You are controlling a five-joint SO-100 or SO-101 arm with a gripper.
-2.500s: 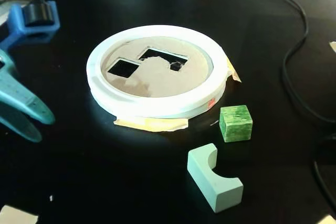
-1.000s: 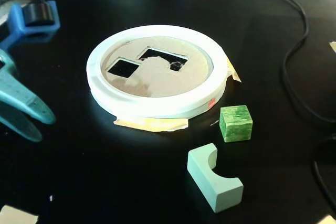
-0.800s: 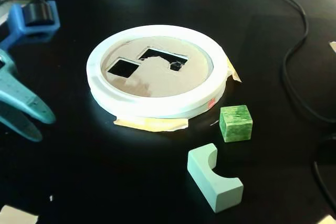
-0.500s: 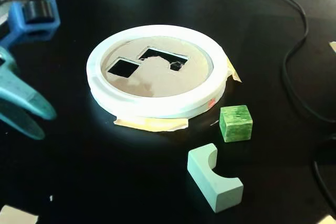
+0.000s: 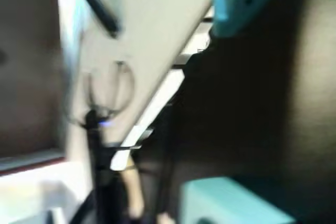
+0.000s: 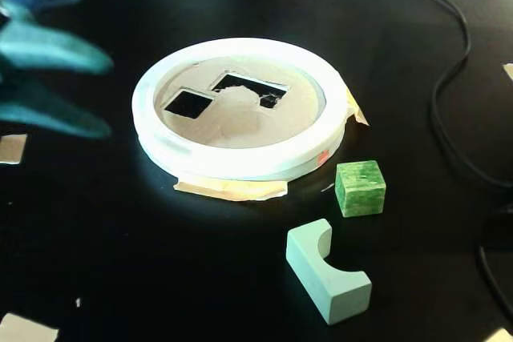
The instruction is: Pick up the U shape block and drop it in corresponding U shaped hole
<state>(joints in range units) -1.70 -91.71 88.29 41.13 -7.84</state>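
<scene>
tool far left in fixed view, blurred, fingers spread apart, holding nothing | U shape block flat on black tabletop, well right of and below tool | U shaped hole in disc right of tool, unfilled | wrist view blurred

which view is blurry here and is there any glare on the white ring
The wrist view is heavily smeared; nothing in it is sharp. The fixed view is crisp on the mint arch block and green cube, but the gripper is motion-blurred, and the white ring is washed out by bright light.
</scene>
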